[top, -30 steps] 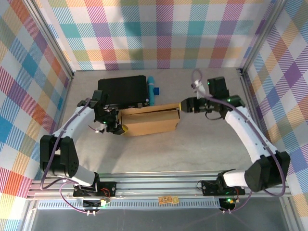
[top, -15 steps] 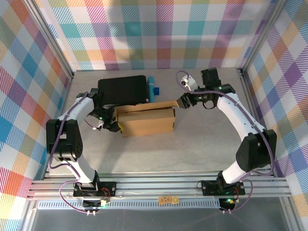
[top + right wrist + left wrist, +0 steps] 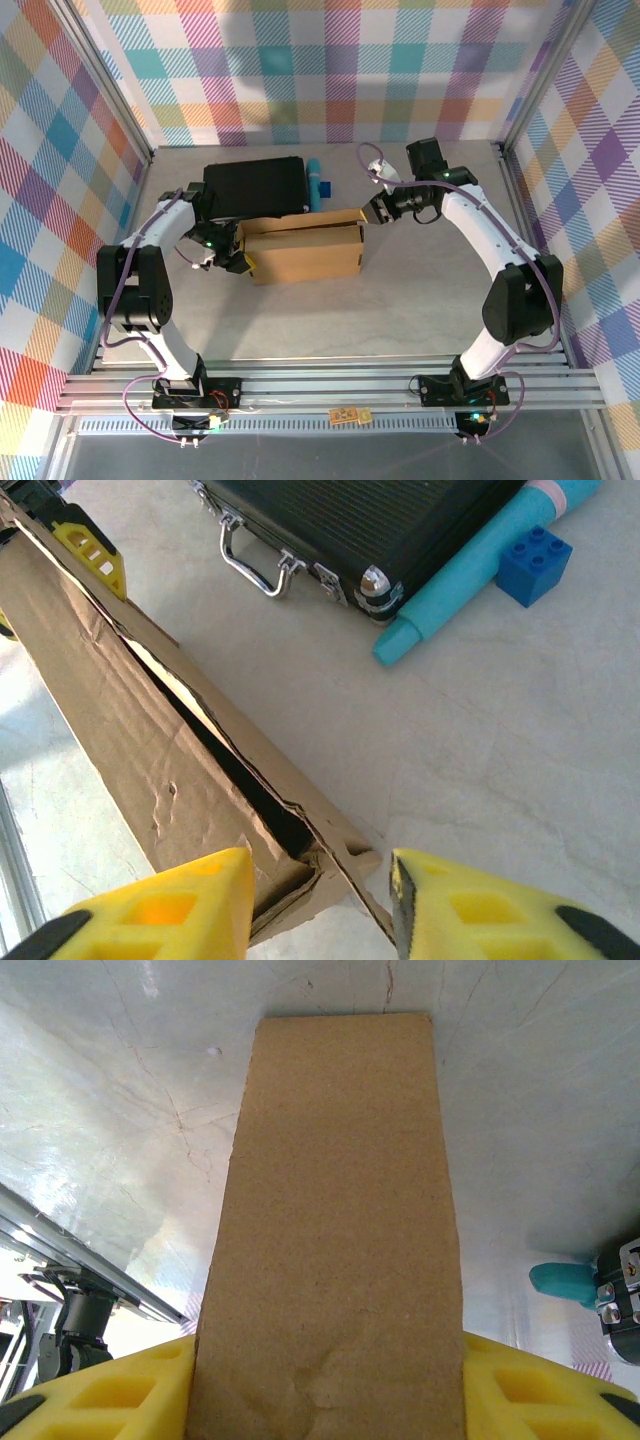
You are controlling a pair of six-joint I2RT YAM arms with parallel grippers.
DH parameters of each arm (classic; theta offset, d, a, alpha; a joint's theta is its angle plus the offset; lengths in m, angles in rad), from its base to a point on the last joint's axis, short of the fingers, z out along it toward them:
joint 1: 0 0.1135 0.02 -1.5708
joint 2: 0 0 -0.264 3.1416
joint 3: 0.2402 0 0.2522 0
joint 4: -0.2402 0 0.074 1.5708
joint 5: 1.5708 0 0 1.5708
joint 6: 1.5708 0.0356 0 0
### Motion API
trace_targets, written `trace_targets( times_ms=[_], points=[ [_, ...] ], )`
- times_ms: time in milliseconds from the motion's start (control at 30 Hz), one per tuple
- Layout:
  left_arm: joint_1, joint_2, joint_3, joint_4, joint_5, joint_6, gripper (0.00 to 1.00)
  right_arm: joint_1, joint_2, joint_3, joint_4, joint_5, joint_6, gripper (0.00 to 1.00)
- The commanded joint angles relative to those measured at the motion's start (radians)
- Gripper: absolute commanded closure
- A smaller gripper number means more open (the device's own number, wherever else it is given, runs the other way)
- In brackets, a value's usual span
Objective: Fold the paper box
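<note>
Box (image 3: 305, 252) stands upright in the middle of the table (image 3: 410, 300), a plain brown cardboard slab with its long side running left to right. Along its far edge the lid gapes a little, and a dark slit shows between the layers. The far right corner looks creased and a bit torn.

The left claw (image 3: 243, 263) is at the box's left end. In its own camera the cardboard fills the whole space between the two yellow fingers (image 3: 120, 1395) and touches both, so it has the box clamped.

The right claw (image 3: 370, 210) is at that ragged far right corner. Its yellow fingers (image 3: 170, 910) stand partly apart with the corner between them. One finger overlaps the cardboard and the loose flap edge comes close to the other. I cannot tell whether they are actually pinching it.

Just behind the box sits a black case (image 3: 255, 188) with a metal handle (image 3: 250, 565) facing the box. To the right of the case lies a teal tube (image 3: 315, 190), and a small blue block (image 3: 327, 187) rests against its far side.
</note>
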Motion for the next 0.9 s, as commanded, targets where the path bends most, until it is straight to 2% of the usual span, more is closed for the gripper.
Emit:
trace_targets(
  times_ms=[0,100,300,467,600,867],
  points=[
    [0.022,0.039,0.005,-0.053,-0.141,-0.015,0.86,0.016,0.004,0.004,-0.032,0.025,0.002,0.64],
    [0.022,0.042,0.012,-0.055,-0.142,-0.016,0.86,0.032,0.022,0.024,-0.043,0.070,-0.001,0.67],
    [0.022,0.042,0.004,-0.048,-0.141,-0.022,0.86,0.048,0.021,0.037,-0.053,0.100,0.002,0.80],
    [0.022,0.041,-0.008,-0.034,-0.139,-0.035,0.86,0.063,0.006,0.040,-0.060,0.125,0.029,1.00],
    [0.022,0.038,-0.011,-0.023,-0.142,-0.068,0.87,0.088,0.000,0.049,-0.085,0.159,0.072,1.00],
    [0.022,0.007,-0.049,0.011,-0.150,-0.127,0.88,0.143,-0.019,0.015,-0.106,0.303,0.323,1.00]
  ],
)
